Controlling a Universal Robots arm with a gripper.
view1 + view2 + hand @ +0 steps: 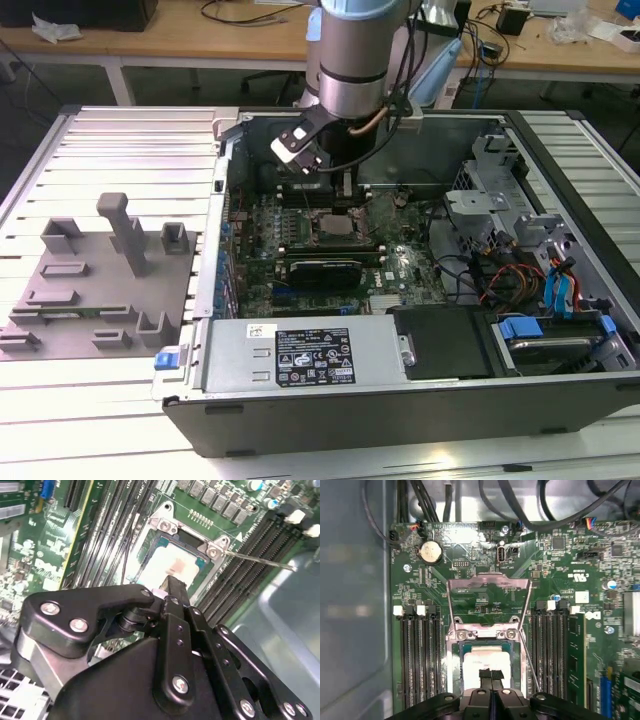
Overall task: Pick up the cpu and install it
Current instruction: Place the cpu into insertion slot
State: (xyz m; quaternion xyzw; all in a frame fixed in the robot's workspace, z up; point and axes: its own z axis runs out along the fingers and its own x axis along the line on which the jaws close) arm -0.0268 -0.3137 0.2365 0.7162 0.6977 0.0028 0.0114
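hand (490, 673) clenched – tips over cpu (471, 666) | cpu in socket (487, 631) – poss. touching

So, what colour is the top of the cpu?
The cpu top is silver-white; best in the second wrist view.

The exterior view looked down at an angle into the open computer case (400, 400), from far enough back to take in the whole case, the grey fixture tray (100, 290) at the exterior view's left and the arm (355, 50). Both wrist views sat close above the motherboard (560, 570). The first wrist view faced squarely down past the gripper (491, 675); the second wrist view looked obliquely over the gripper's body. All three views shared the open socket (487, 630); both wrist views also shared the memory slots (417, 655) beside it.
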